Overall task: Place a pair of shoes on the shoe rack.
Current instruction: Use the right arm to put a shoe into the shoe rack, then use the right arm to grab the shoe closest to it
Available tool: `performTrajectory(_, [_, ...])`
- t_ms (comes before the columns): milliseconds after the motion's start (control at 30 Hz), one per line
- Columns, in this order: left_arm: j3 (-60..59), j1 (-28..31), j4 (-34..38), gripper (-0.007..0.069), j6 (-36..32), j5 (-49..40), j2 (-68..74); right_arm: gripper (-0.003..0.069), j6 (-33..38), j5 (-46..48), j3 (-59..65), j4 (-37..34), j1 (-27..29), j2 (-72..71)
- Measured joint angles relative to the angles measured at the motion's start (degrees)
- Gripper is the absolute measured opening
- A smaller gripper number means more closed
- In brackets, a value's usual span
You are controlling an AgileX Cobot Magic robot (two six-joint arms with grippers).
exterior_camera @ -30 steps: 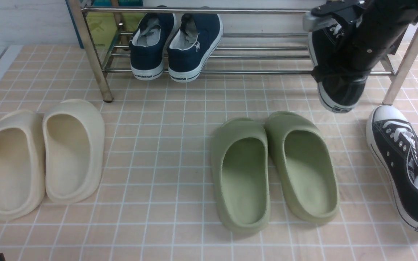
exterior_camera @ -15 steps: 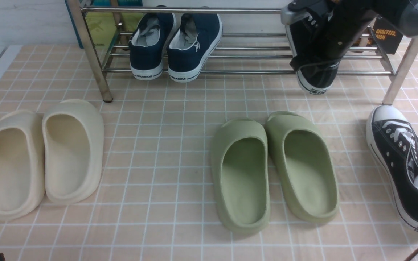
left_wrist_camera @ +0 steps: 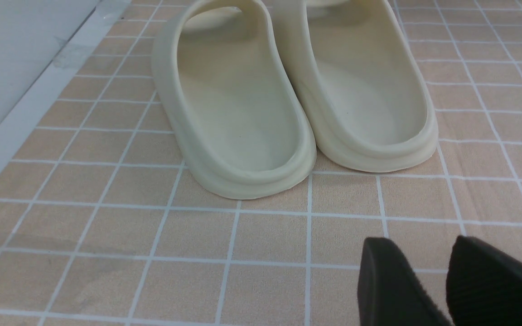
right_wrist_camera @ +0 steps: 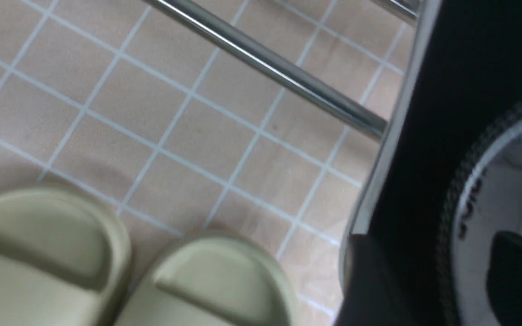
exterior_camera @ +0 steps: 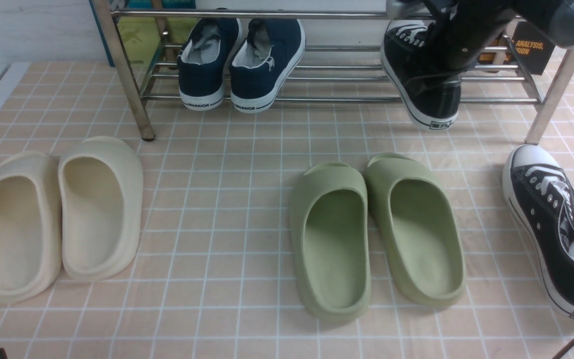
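Observation:
One black sneaker [exterior_camera: 419, 87] lies on the right part of the shoe rack [exterior_camera: 327, 98], toe toward the back, its heel overhanging the front bar. My right gripper [right_wrist_camera: 433, 240] is open and straddles this sneaker's [right_wrist_camera: 447, 90] side wall: one finger outside by the sole, the other inside over the grey lining, apart from the wall. The right arm [exterior_camera: 461, 40] covers the shoe's middle in the front view. The other black sneaker [exterior_camera: 551, 224] lies on the floor at the far right. My left gripper [left_wrist_camera: 419, 242] hangs open over bare tiles, holding nothing.
Navy sneakers [exterior_camera: 239, 65] stand on the rack's left part. Green slides [exterior_camera: 376, 234] lie on the floor in front of the placed sneaker, cream slides [exterior_camera: 58, 214] at the left, just beyond my left gripper. The rack's right leg [exterior_camera: 548, 99] stands near the floor sneaker.
The right arm carried the black sneaker left and down until it settled on the rack bars. The right jaws, shut on it before, have come apart. The left arm has not moved.

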State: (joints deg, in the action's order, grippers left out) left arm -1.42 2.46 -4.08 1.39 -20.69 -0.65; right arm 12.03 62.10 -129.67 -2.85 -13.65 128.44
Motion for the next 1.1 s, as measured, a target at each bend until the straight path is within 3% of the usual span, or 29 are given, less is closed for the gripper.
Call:
performTrajectory(100, [0.00, 0.00, 0.00, 0.0237, 0.00, 0.00, 0.00, 0.0477, -2.56, 4.42, 0.00, 0.39, 0.00, -2.67])
performTrajectory(200, [0.00, 0.00, 0.00, 0.0237, 0.00, 0.00, 0.00, 0.0482, -3.21, 8.57, 0.00, 0.39, 0.00, -6.09])
performTrajectory(333, [0.00, 0.00, 0.00, 0.0237, 0.00, 0.00, 0.00, 0.0432, -3.45, 9.01, 3.78, 0.41, 0.00, -12.81])
performTrajectory(567, [0.00, 0.00, 0.00, 0.0237, 0.00, 0.00, 0.00, 0.0256, -3.57, 9.39, 26.80, 1.65, 0.00, -31.96])
performTrajectory(733, [0.00, 0.00, 0.00, 0.0237, 0.00, 0.00, 0.00, 0.0211, -4.85, 9.41, 43.20, 2.85, 0.00, -41.24])
performTrajectory(867, [0.00, 0.00, 0.00, 0.0237, 0.00, 0.00, 0.00, 0.0253, -7.46, 8.83, 52.93, 3.65, 0.00, -43.84])
performTrajectory(1100, [0.00, 0.00, 0.00, 0.0237, 0.00, 0.00, 0.00, 0.0428, -14.66, -3.65, 70.76, 11.55, 0.00, -43.61])
